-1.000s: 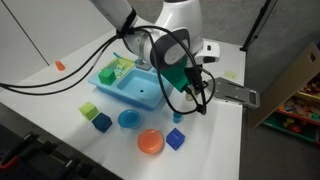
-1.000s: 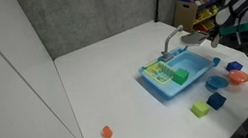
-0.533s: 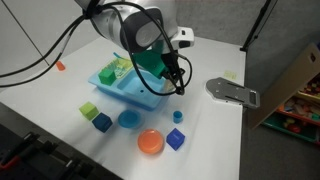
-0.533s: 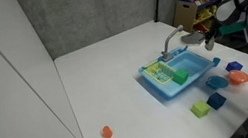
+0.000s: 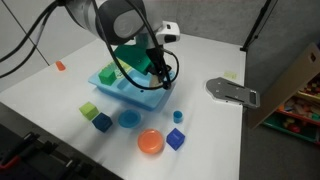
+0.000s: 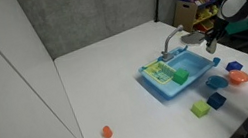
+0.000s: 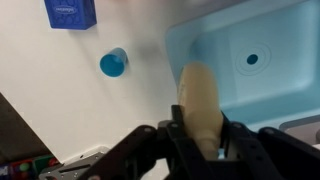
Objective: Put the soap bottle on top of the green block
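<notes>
The Robotiq gripper (image 7: pixel 196 123) hangs with its fingers (image 7: pixel 203 110) closed on a tan object. Its tips are above the edge of the light blue plastic toy sink (image 7: pixel 275 40); the basin spreads below and to one side of them in the wrist view.

On the other side of the fingers, clear of the sink and not touching them, the small upright blue plastic cup (image 7: pixel 113 63) stands on the white table (image 7: pixel 40 80). Beyond it, farther from the gripper, lies a dark blue cube (image 7: pixel 70 12).

In an exterior view the gripper (image 5: pixel 160 78) is near the cup (image 5: pixel 177 116). The square pale green block (image 5: pixel 89 110) sits well apart from the gripper, past a round blue bowl (image 5: pixel 128 119). An orange bowl (image 5: pixel 150 142) lies near the dark blue cube (image 5: pixel 176 138).
</notes>
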### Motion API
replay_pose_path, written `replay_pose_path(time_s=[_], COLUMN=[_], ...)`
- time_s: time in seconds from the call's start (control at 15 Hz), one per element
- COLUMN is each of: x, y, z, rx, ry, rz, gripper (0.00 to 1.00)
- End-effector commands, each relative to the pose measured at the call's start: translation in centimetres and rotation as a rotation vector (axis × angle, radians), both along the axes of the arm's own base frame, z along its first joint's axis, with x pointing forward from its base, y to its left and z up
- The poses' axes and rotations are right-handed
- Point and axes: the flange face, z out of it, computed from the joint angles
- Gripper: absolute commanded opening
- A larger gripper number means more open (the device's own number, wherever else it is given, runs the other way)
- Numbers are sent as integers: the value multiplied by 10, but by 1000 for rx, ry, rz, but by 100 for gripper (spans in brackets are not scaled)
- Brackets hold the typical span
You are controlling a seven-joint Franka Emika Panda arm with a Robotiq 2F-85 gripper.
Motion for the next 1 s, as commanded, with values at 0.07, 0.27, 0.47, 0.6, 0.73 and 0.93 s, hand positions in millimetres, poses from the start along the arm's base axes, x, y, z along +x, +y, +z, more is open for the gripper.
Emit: replay_pose_path(time_s=[0.07,0.27,0.47,0.6,0.73,0.93], x=[0,6,12,13,10,-5], y=[5,33,69,95,118,149], z=[1,8,18,27,36,48], rx=[-3,2,8,14,21,30], ry=[-2,-27,-62,-88,-106,-127], rz=[18,75,149,203,250,324], gripper=[9,9,9,9,9,9])
